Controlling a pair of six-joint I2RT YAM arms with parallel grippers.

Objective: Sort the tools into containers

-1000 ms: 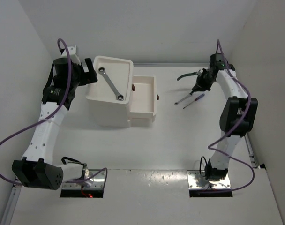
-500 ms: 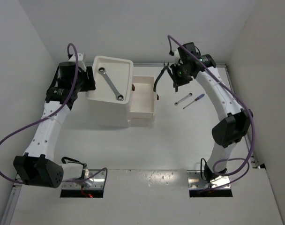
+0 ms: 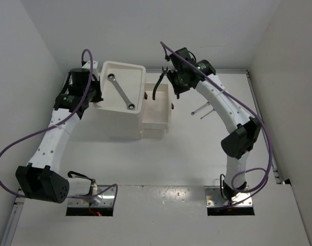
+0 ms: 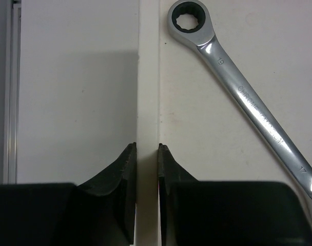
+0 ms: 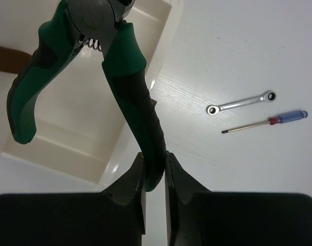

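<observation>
Two tools engaged. Right tool [image 5: 155, 169] clamped on one handle of the green pliers [image 5: 130, 66], hanging over the open drawer [image 3: 157, 123], upper centre of top view. Left tool [image 4: 145, 148] pinched together on the tray rim [image 4: 148, 77]. Lower well inside the drawer walls before releasing — pliers dangle skewed.

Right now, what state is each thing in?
left hand: shut on the rim of the tray.
right hand: shut on one handle of the pliers.
pliers: held up over the drawer, handles spread.
drawer: pulled out.
big wrench: lying flat in the tray.
small wrench: lying on the table.
screwdriver: lying beside the small wrench.
</observation>
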